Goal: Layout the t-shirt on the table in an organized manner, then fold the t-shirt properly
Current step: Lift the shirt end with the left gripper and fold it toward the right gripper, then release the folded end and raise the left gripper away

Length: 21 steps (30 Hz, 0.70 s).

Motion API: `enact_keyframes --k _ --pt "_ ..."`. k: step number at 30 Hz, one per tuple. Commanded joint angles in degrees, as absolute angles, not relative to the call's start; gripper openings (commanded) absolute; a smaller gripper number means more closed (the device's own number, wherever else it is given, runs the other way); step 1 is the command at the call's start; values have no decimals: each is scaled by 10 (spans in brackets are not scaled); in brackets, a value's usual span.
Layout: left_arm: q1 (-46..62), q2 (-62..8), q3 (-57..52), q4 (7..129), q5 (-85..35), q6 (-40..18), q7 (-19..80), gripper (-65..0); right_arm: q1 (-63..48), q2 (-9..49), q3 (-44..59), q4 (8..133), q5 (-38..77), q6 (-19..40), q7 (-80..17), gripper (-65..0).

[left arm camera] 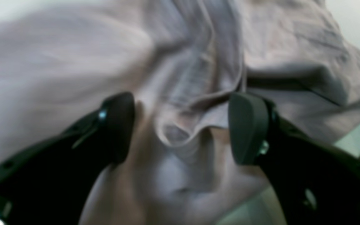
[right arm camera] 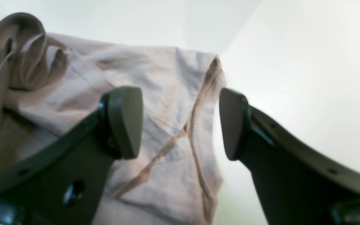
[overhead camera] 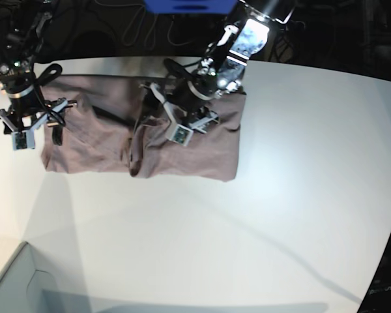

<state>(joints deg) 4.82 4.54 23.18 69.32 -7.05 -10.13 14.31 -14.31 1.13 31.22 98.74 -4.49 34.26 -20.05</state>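
The mauve t-shirt (overhead camera: 182, 153) lies rumpled on the white table (overhead camera: 260, 215), at its far left part. My left gripper (left arm camera: 181, 128) is open, low over the shirt's middle, with a raised fold of cloth (left arm camera: 180, 134) between its fingers (left arm camera: 248, 128); it also shows in the base view (overhead camera: 159, 107). My right gripper (right arm camera: 180, 123) is open at the shirt's left end (overhead camera: 55, 120). A seamed edge of the shirt (right arm camera: 195, 131) lies between its fingers (right arm camera: 127, 122). Bunched cloth (right arm camera: 20, 53) sits beyond it.
A grey box corner (overhead camera: 13, 280) stands at the near left. A blue object (overhead camera: 189, 5) and dark cables lie behind the table's far edge. Bare white tabletop stretches to the right and front of the shirt, up to the curved edge (overhead camera: 378, 274).
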Motion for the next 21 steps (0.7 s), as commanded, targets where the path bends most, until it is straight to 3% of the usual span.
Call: enact_keyframes --k 1,11,21 --pt "38 58 247 696 -75 -109 128 -213 -141 17 323 999 -39 344 -186 -265" --pt "-5 32 390 695 -130 -109 125 -213 -140 21 353 988 -38 344 -186 -261" --pt "28 -141 272 844 -338 -108 125 -213 -76 65 353 822 -40 344 -187 -208"
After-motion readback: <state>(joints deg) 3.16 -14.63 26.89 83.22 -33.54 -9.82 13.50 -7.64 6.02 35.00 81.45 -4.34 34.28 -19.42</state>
